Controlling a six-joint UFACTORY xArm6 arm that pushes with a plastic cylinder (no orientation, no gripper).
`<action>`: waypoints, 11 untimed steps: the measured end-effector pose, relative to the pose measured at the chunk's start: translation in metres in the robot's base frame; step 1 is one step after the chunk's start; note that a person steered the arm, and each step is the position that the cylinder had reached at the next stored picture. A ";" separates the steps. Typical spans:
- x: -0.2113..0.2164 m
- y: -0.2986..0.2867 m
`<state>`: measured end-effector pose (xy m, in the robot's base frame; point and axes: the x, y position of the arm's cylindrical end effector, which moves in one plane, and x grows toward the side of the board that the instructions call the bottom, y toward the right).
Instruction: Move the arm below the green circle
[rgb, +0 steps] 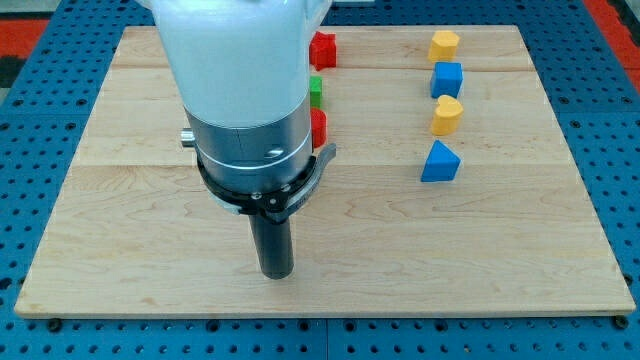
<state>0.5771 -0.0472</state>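
Observation:
My tip rests on the wooden board at the lower centre-left of the view. The arm's white and grey body hides much of the board's upper left. A green block peeks out at the arm's right edge, mostly hidden, so its shape cannot be made out. It lies between a red block above it and another red block below it. The tip is well below the green block and a little to its left.
A column on the view's right holds a yellow block, a blue cube, a yellow block and a blue triangular block. The board lies on a blue perforated table.

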 end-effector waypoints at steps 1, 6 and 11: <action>0.000 0.000; -0.023 0.011; -0.032 0.011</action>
